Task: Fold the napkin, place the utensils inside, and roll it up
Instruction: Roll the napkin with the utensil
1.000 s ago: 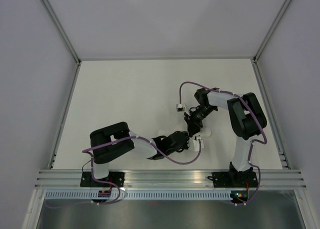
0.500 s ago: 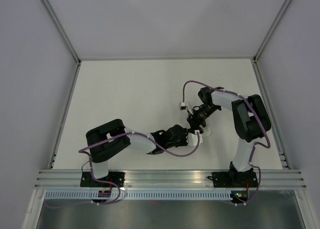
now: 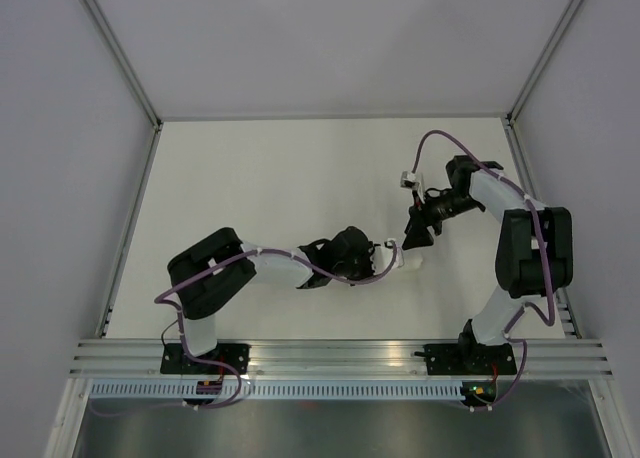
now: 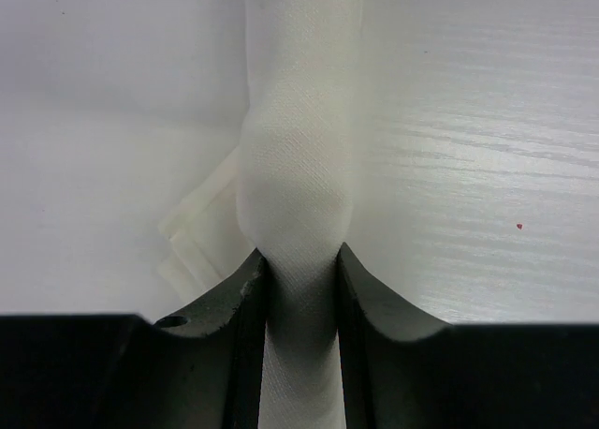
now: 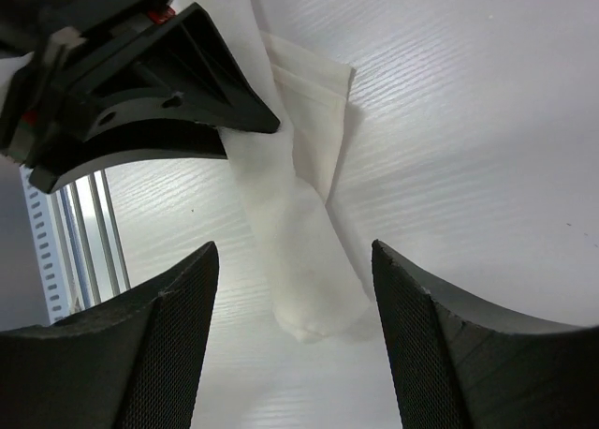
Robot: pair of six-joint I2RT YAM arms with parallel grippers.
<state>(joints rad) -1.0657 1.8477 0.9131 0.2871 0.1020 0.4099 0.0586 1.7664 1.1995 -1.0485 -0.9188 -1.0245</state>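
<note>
The napkin (image 3: 405,264) is a slim white roll lying on the pale table just right of centre. My left gripper (image 3: 380,265) is shut on it near its middle. In the left wrist view the roll (image 4: 299,157) runs straight away from the jaws (image 4: 301,265), with a loose folded flap (image 4: 201,232) at its left. My right gripper (image 3: 415,234) hangs open just above and beyond one end of the roll. In the right wrist view that rounded end (image 5: 304,288) sits between the wide-apart fingers (image 5: 295,293), untouched, and the left gripper (image 5: 140,82) shows at top left. The utensils are hidden.
An aluminium rail (image 3: 340,353) runs along the near edge by the arm bases. Grey enclosure walls (image 3: 70,178) close in the left, right and far sides of the table (image 3: 250,178).
My right gripper has opened, let go of the roll and drawn back up and to the right. The left gripper has stayed in place, still holding the roll.
</note>
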